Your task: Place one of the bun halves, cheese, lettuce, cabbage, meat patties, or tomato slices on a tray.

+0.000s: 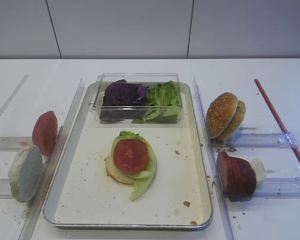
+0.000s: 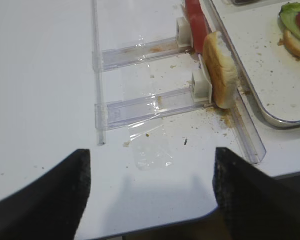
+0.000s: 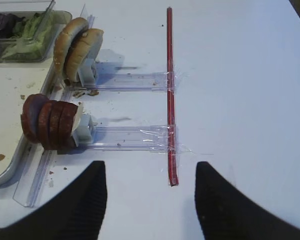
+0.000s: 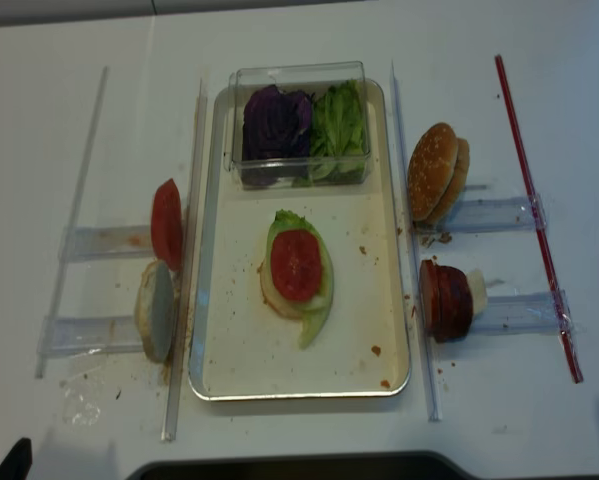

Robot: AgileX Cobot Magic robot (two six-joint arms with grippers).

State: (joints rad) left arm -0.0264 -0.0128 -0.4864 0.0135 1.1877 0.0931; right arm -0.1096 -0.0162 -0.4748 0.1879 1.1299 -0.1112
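1. Centrally placed on the white counter [image 1: 139,67]: large rectangular silver metal tray [image 1: 77,200] with rounded corners and crumb-specked floor.
2. Stacked mid-tray: pale bun half [image 1: 115,172], light green ruffled lettuce leaf [image 1: 142,185], and on top one bright pinkish-red round tomato slice [image 1: 131,155].
3. Set at the tray's far end: small clear plastic box [image 1: 138,78] holding dark purple wrinkly cabbage [image 1: 122,94] beside more green leaves.
4. Propped upright left of the tray: another tomato slice [image 1: 44,132], and nearer, a golden-brown bun half [image 1: 25,173].
5. Standing right of the tray: sesame-seeded golden-brown bun halves [image 1: 224,115], then thick dark reddish-brown meat patties [image 1: 236,176].
6. Left end effector [image 2: 150,190]: black fingers spread wide, nothing between, hovering over bare counter.
7. Right end effector [image 3: 151,200]: likewise spread apart, holding nothing, near a thin red rod [image 3: 170,100].
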